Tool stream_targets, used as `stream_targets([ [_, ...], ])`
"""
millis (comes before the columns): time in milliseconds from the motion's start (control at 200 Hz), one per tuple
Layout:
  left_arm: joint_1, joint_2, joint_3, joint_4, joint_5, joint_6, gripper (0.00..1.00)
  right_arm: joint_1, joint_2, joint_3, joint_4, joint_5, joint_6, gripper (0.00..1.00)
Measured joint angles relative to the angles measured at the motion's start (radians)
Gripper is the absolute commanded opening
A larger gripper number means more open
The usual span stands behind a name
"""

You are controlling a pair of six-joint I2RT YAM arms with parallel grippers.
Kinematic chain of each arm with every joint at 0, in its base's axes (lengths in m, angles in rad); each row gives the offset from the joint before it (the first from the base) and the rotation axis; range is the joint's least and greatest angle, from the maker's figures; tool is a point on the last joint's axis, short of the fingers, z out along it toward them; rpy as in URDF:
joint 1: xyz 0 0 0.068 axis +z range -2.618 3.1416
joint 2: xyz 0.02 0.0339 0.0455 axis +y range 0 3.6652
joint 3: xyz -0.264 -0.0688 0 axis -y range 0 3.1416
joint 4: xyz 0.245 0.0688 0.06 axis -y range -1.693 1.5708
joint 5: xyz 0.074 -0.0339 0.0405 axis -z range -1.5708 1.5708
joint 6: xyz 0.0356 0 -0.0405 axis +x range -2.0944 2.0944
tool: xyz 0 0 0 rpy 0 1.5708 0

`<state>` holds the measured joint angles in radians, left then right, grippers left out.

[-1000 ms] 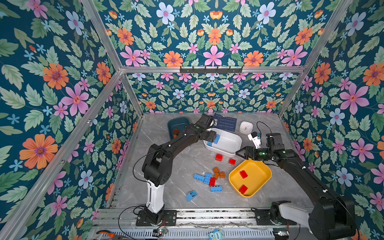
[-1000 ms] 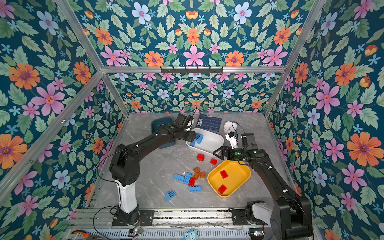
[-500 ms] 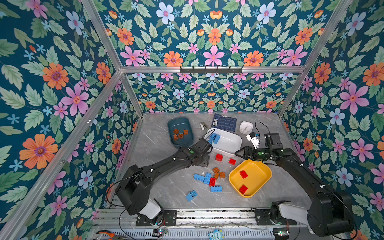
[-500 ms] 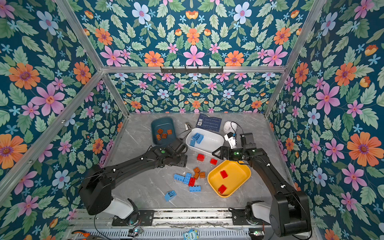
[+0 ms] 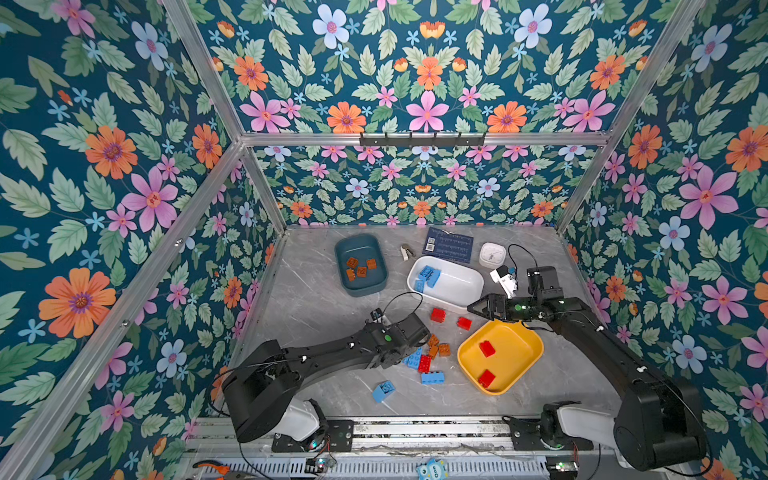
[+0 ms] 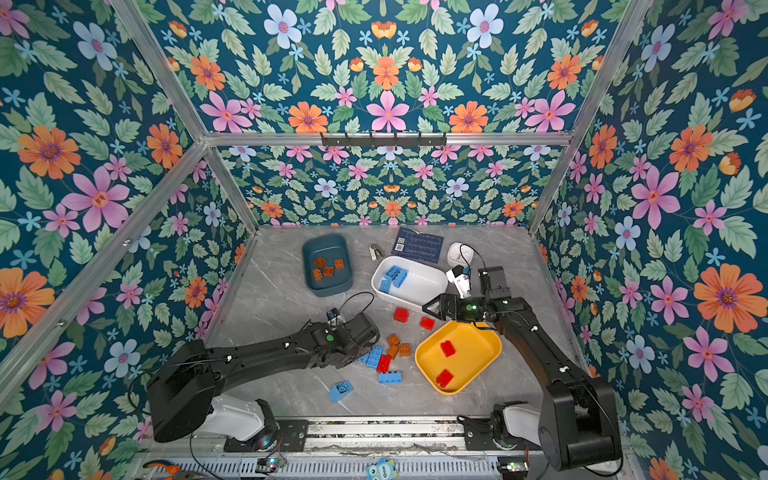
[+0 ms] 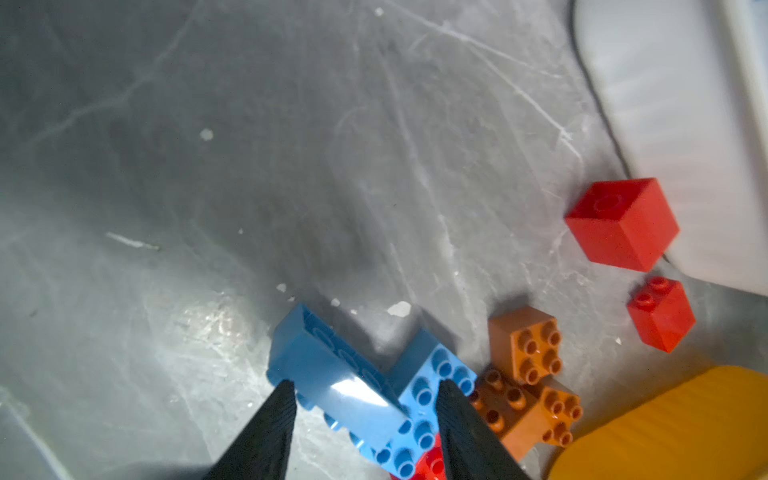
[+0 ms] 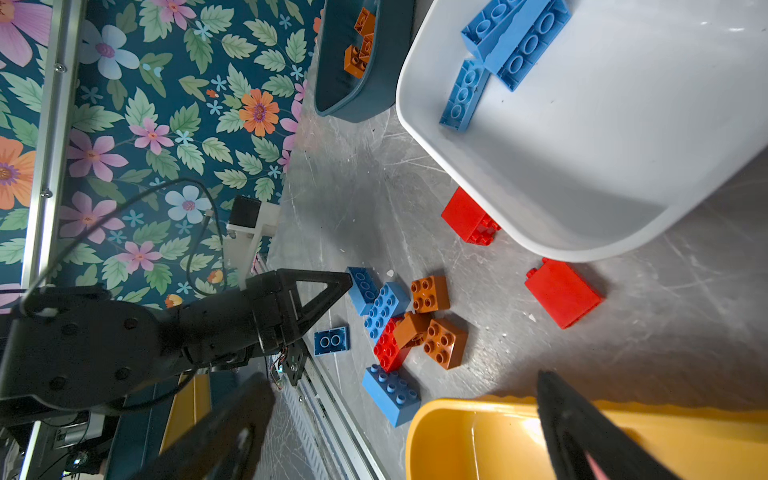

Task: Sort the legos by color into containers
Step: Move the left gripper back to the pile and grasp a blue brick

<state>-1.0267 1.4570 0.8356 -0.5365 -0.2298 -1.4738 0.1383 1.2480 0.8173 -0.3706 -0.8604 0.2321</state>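
The left gripper (image 7: 368, 388) sets ribbed black fingers (image 7: 274, 424) astride two glossy, studded blue legos (image 7: 332, 374) on the grey veined table (image 7: 249, 166); whether they pinch them cannot be told. The right gripper (image 8: 403, 380) hangs wide apart and empty over the rim of the smooth, rounded yellow tub (image 8: 478, 436), near the white tub (image 8: 623, 145).

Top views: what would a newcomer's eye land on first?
The loud floral walls boxing in the grey table hit first. Next comes the bright yellow tub at the front right, with two red bricks in it. Just to its left lies a mixed pile of loose bricks, where the left gripper hangs low with its jaws astride blue bricks.
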Motion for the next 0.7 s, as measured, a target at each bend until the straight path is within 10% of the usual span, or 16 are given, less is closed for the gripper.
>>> stream_targets([
  [700, 0.004, 0.09, -0.031, 0.05, 0.023, -0.117, 0.15, 0.0, 0.018, -0.002, 0.005, -0.022, -0.004, 0.99],
])
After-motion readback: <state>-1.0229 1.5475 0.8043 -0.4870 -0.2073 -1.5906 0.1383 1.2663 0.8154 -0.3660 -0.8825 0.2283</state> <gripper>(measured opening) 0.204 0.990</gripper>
